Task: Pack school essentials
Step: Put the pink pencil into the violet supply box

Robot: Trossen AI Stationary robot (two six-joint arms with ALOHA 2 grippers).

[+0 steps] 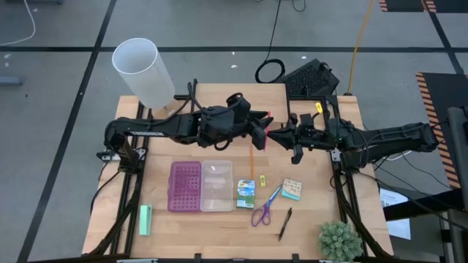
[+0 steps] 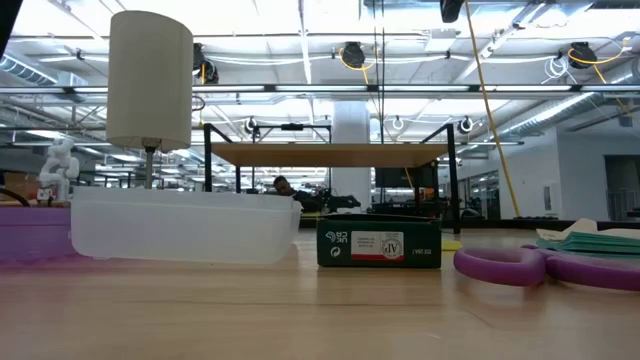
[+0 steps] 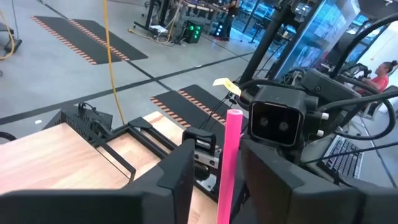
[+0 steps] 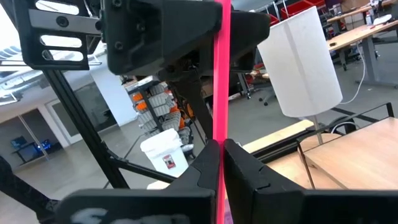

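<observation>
Both grippers are meeting above the table's middle, the left gripper (image 1: pixel 263 137) part open around the pink pencil (image 4: pixel 222 74) and the right gripper pinching it between closed fingers. The scissors (image 1: pixel 265 210), pen (image 1: pixel 284 224) and packet (image 1: pixel 246 193) are lying near the purple case (image 1: pixel 186 185).

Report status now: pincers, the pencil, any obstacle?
Left pincer part open, right pincer shut on pink pencil, raised mid-table. Open case lies below. No obstacle seen.
</observation>
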